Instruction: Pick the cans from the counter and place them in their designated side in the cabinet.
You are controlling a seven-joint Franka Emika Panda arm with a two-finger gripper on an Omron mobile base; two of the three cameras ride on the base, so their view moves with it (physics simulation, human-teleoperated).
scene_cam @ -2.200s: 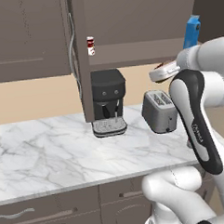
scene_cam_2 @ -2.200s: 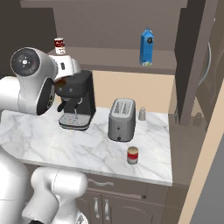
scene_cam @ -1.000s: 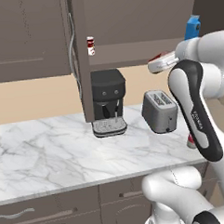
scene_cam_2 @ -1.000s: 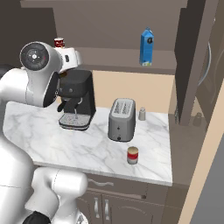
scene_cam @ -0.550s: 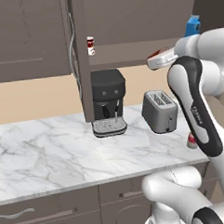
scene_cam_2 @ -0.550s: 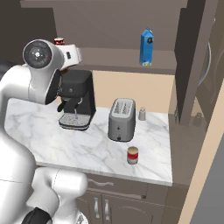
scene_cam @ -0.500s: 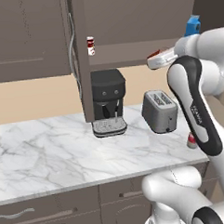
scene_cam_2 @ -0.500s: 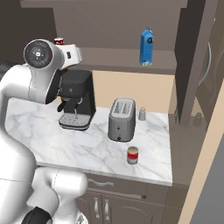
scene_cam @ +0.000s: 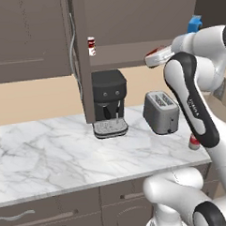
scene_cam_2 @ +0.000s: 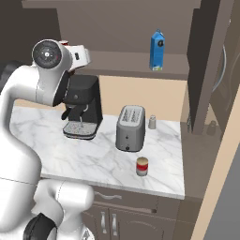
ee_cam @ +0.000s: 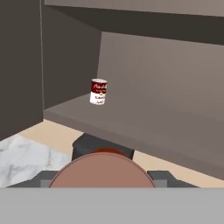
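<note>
My gripper (ee_cam: 103, 177) is shut on a dark red-brown can (ee_cam: 103, 168), whose round top shows between the fingers in the hand view. The gripper (scene_cam: 153, 57) hangs in the air in front of the cabinet shelf (scene_cam: 125, 49), above the coffee machine. The can peeks out as a red patch (scene_cam_2: 64, 43) beside the hand in the left base view. The other can (scene_cam_2: 142, 166), red above and pale below, stands on the counter (scene_cam_2: 93, 159) near its front right edge; it also shows as a can (scene_cam: 194, 142) behind my forearm. The shelf (ee_cam: 144, 118) lies ahead.
A slim white can with red marks (ee_cam: 98, 91) stands at the shelf's left end, a blue carton (scene_cam_2: 158, 44) at its right. A black coffee machine (scene_cam: 109, 103), a grey toaster (scene_cam_2: 130, 128) and a small shaker (scene_cam_2: 152, 122) stand on the counter. The open cabinet door (scene_cam: 79, 60) hangs left of the shelf.
The gripper has risen with the dark can from just above the coffee machine to shelf height and shifted slightly left. The counter things have not moved.
</note>
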